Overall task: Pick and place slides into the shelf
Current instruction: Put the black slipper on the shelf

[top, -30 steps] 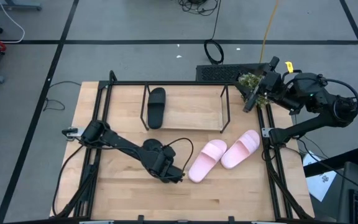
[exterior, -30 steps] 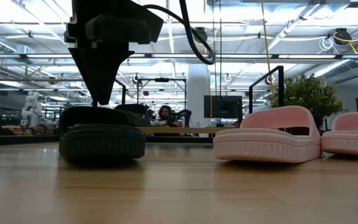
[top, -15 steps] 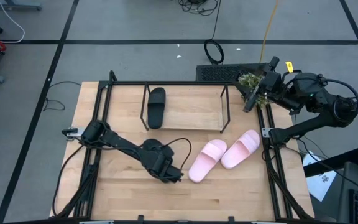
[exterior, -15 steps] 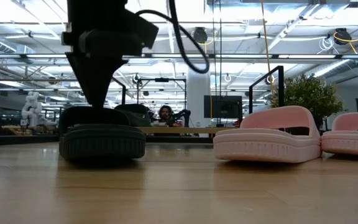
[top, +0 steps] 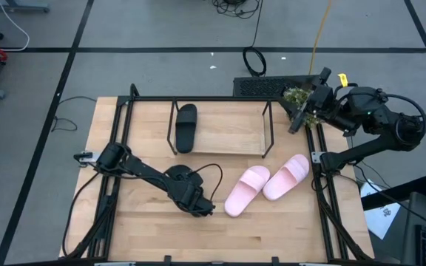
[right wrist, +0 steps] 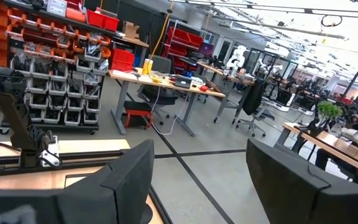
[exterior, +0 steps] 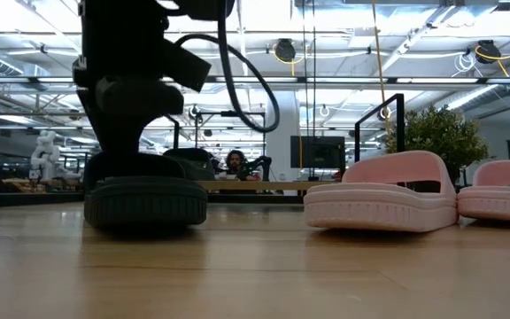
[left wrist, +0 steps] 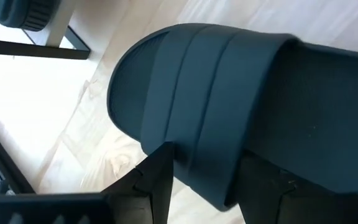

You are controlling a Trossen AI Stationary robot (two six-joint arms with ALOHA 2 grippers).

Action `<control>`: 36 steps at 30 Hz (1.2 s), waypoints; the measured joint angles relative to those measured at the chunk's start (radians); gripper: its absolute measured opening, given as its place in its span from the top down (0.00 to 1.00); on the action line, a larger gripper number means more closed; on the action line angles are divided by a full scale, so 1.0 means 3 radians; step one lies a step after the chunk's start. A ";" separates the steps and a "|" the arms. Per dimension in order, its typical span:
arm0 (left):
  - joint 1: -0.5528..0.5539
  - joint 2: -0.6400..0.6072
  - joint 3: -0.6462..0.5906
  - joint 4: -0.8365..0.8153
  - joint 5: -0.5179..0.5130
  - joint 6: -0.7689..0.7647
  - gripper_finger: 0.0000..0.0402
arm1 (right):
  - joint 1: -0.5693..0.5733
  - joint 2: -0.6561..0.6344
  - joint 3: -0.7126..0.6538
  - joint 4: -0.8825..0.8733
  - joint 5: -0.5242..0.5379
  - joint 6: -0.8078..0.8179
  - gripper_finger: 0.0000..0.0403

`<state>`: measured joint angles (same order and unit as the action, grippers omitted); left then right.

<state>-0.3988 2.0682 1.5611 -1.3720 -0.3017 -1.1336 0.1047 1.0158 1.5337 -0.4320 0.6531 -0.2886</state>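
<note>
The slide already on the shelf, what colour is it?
Black slide, clearest in the high view.

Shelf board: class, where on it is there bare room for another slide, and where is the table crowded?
The shelf holds one black slide at its left end; the board to that slide's right is bare up to the rods. It is crowded in front, where the left gripper straddles a second black slide beside two pink slides.

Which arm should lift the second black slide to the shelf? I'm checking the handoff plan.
Left. The left gripper is already down on the black slide, its fingers straddling the strap. The right gripper is parked off the table's far right corner, open and empty, raised near the shelf's right end.
</note>
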 joint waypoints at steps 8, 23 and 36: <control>0.0004 -0.0006 -0.0086 0.0063 -0.0132 -0.0193 0.62 | 0.0000 0.0065 0.0000 0.0000 0.0001 0.0000 0.39; 0.0003 -0.0004 -0.0090 0.0030 -0.0298 -0.0089 0.98 | -0.0001 0.0199 0.0000 0.0001 -0.0001 0.0000 0.39; -0.0193 0.0004 0.0679 -0.0483 -0.0192 -0.0045 1.00 | 0.0000 0.0199 0.0000 0.0003 0.0001 0.0000 0.39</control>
<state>-0.4566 2.0693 1.7646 -1.5169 -0.3594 -1.1471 0.1047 1.0756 1.5337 -0.4313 0.6533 -0.2886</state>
